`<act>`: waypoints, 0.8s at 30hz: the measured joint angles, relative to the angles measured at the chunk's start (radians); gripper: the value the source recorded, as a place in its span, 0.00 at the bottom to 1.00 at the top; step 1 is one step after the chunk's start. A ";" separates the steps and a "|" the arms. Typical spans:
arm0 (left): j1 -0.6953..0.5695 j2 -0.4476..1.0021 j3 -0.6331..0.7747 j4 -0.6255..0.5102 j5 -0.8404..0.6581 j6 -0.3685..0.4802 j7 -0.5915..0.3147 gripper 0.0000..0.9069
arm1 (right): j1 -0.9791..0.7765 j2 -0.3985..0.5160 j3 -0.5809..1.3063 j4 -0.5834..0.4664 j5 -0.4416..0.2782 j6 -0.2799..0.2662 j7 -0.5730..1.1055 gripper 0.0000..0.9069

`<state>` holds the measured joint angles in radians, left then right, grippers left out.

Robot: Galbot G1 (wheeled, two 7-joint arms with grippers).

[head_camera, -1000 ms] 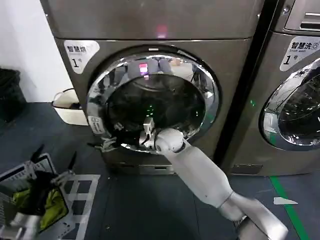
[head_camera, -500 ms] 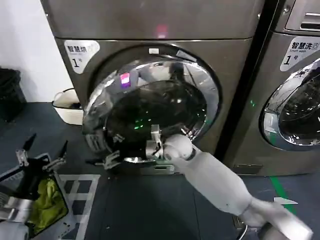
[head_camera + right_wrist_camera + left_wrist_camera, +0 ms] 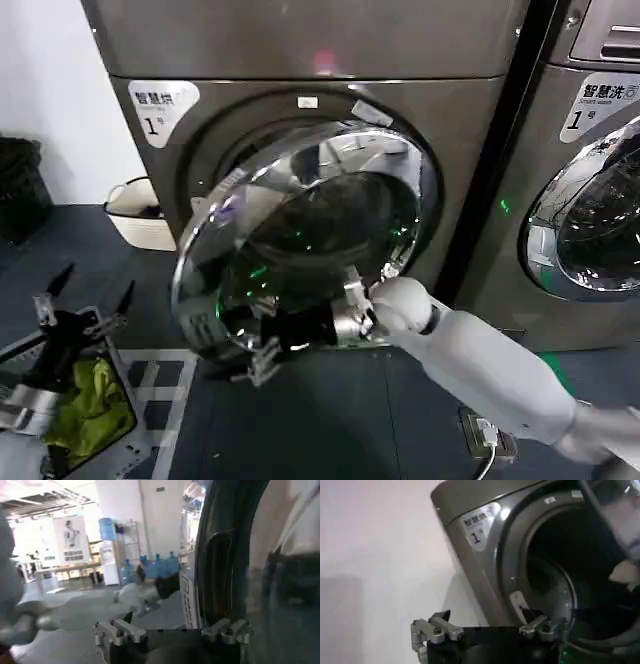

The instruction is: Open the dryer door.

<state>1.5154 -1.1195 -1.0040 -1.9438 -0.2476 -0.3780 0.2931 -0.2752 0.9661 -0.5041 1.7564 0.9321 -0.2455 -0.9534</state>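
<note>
Two machines stand side by side on the dark floor point(image 3: 300, 420): the dryer point(image 3: 300, 60) marked "1" on its upper left corner, and a second machine point(image 3: 590, 180) at its right. The dryer door point(image 3: 300, 250), a round glass pane in a chrome ring, is partly open; it hangs from its right side and its free left edge stands out from the dryer front, leaving the rim of the drum opening point(image 3: 215, 160) exposed behind its upper left. In the left wrist view that opening point(image 3: 555, 565) is dark and uncovered. The right gripper point(image 3: 262, 358) is at the lower edge of the door, below the glass, on a long white forearm reaching in from the lower right; its claw is spread, fingers apart, and whether a finger hooks the door rim I cannot tell. In the right wrist view the door's dark rim point(image 3: 225, 555) passes close beside the parted fingers point(image 3: 227, 630). The left gripper point(image 3: 85, 300) waits low at the left, claw released, prongs apart, over a basket point(image 3: 20, 350) holding a yellow-green cloth point(image 3: 85, 400). A white tub point(image 3: 135, 215) sits by the dryer's left side.
</note>
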 joint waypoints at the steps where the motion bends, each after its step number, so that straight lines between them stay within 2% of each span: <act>1: -0.001 0.000 0.004 0.000 0.004 -0.001 0.001 1.00 | 0.000 -0.009 0.000 0.000 0.000 0.008 -0.024 1.00; 7: -0.003 0.015 0.044 -0.005 0.035 -0.008 0.005 1.00 | -0.011 -0.064 0.004 0.016 0.000 0.040 -0.143 1.00; 24: 0.001 0.102 0.246 -0.091 0.151 -0.010 0.005 1.00 | -0.065 -0.263 0.015 0.139 -0.002 0.087 -0.376 1.00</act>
<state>1.5167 -1.0174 -0.7582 -2.0345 -0.0966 -0.3877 0.2984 -0.3399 0.7026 -0.4891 1.8956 0.9305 -0.1581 -1.3295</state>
